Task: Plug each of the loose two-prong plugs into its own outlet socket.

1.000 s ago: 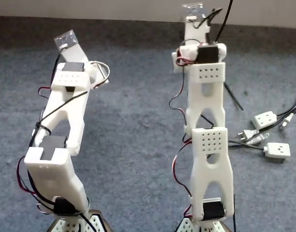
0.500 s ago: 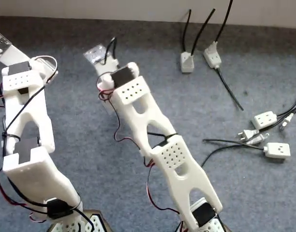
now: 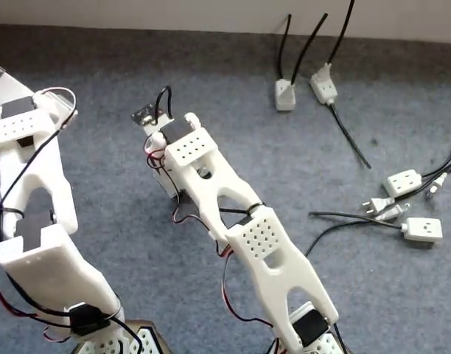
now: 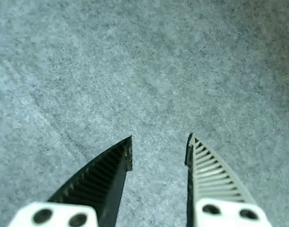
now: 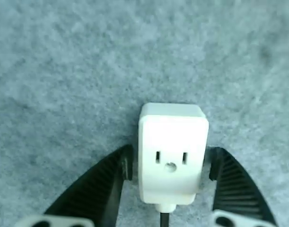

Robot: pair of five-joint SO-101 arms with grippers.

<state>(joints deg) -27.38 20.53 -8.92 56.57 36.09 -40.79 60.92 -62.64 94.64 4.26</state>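
1. The right end effector (image 5: 170, 163) is opening around a white socket (image 5: 172, 151). Its dark fingers (image 5: 111, 184) sit beside the socket's two flanks. The slots face the wrist camera and the cord runs back toward the wrist.
2. The left end effector (image 4: 158, 151) is released, its fingers spread above the grey surface (image 4: 135, 71).
3. In the high view the right arm (image 3: 211, 169) slants toward the middle of the surface. The left arm (image 3: 34, 169) stands at the picture's left edge.
4. A loose plug (image 3: 380, 209) lies at the right, between the mid socket (image 3: 402, 182) and the near socket (image 3: 423, 229). It is well apart from both arms.
5. The back-left socket (image 3: 284, 94) and back-right socket (image 3: 323, 85) lie side by side near the far edge, with their cords leading away.
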